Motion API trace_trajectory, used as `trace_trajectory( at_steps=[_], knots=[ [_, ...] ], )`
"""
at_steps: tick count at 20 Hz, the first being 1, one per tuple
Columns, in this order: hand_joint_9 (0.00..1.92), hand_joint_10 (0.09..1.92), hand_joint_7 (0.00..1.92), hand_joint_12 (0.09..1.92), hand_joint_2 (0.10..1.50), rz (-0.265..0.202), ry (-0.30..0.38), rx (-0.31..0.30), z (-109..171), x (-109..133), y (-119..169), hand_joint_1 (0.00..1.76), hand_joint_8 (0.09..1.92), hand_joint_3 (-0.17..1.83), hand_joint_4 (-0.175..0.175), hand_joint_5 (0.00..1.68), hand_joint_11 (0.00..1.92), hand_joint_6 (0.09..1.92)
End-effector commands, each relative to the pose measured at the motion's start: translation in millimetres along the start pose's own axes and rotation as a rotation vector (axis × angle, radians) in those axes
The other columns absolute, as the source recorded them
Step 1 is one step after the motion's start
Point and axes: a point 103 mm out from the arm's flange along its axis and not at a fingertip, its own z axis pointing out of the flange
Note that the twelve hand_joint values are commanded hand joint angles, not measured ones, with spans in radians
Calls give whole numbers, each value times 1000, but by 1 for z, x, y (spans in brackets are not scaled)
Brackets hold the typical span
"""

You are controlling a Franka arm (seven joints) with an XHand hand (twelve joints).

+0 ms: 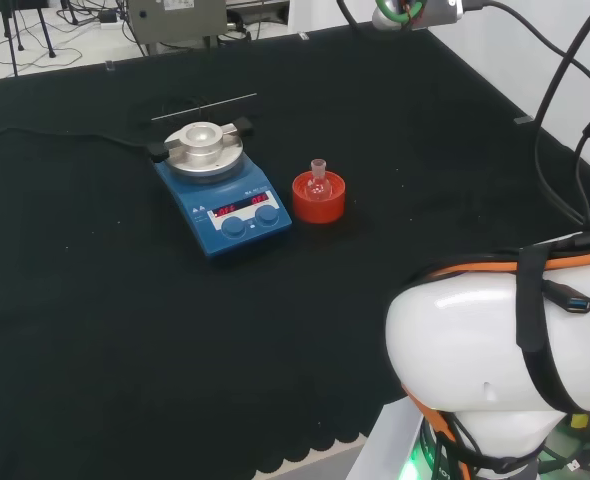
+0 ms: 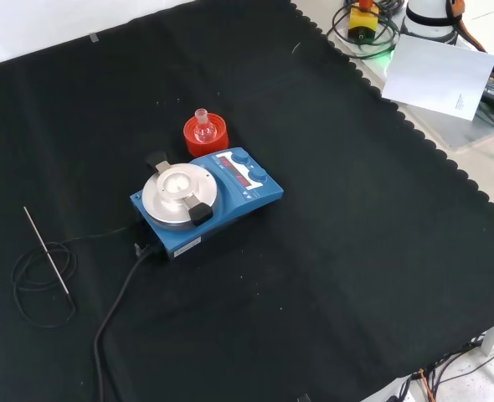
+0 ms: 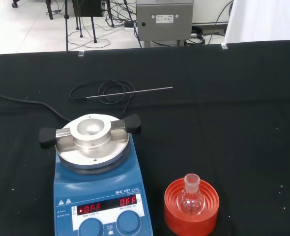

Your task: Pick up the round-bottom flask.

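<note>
The flask (image 1: 319, 180) sits upright in its red stand (image 1: 318, 198) on the table (image 1: 125, 340), just right of the blue hotplate (image 1: 224, 195) in the head view. A thin rod (image 2: 46, 251) lies well apart from the hotplate. Can't tell what the robot hand is doing.

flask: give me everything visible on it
The flask is small, clear glass, with a round bulb and a short open neck with a thickened lip. It looks empty and unstoppered. It sits upright, bulb seated in the middle of a red ribbed ring stand, which is all that touches it. The stand rests on the black cloth, just right of the blue hotplate in the head view, beside its front panel.
</note>
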Motion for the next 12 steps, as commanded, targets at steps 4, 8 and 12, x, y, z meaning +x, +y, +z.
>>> trace_trajectory(
  at_steps=[4,8,12],
  knots=[
    [158,548,31,995,1287,3,-11,-3,3,2,2,120,377,273,14,240,3,154],
    [150,550,28,986,1297,15,-8,1,6,0,5,103,370,265,11,237,0,118],
    [149,551,28,985,1298,41,1,13,15,-8,12,104,369,263,10,240,0,114]
  ],
)
